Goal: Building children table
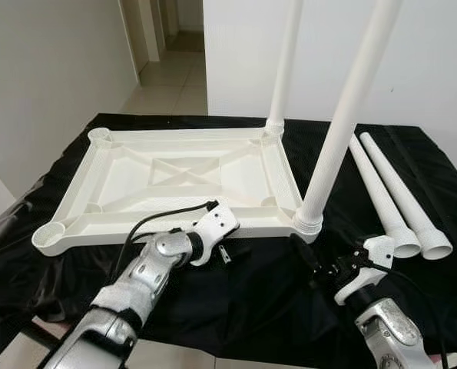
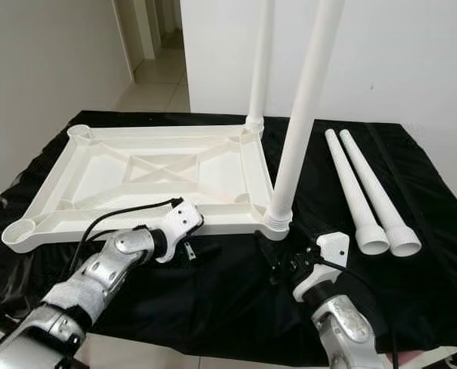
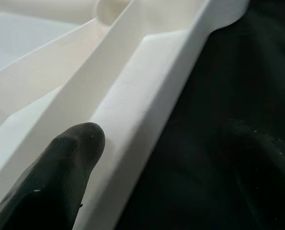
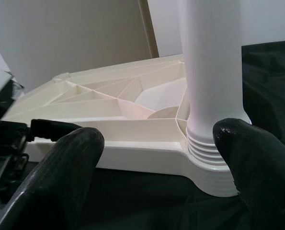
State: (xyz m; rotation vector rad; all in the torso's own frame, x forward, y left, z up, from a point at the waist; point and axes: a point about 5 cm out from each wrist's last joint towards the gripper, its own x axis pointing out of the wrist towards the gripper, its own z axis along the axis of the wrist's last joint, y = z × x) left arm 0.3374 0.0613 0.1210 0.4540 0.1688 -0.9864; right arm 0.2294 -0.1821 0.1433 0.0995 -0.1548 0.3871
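1. Nearest the camera, the right gripper [image 2: 278, 265] hung low over the black cloth [image 1: 236, 300], its two black fingers [image 4: 68, 163] spread apart with nothing between them, pointing at the base of the near leg.
2. The left gripper [image 1: 230, 250] lay at the near long edge of the tabletop; in the left wrist view one finger [image 3: 61, 172] rested over the white rim and the other sat blurred over the cloth, so the fingers stood apart, straddling the edge without clamping it.
3. Just beyond both sets of fingertips, the white plastic tabletop [image 1: 174, 181] lay upside down on the cloth, its ribbed underside and crossed braces facing up.
4. The near leg [image 1: 339, 131] stood upright in the corner socket directly ahead of the right fingers, its ringed collar seated at the corner.
5. Beyond it, the far leg [image 1: 283, 65] stood upright in the socket at the next corner along the same short side.
6. The two corner sockets [image 1: 50, 233] on the side away from the right fingers were open, with no legs in them.
7. Outboard of the right fingers, two loose legs [image 1: 389, 196] lay side by side on the cloth, touching, with their wide ends nearest the robot.
8. Farthest off, a tiled hallway [image 1: 170, 73] ran away between white walls.
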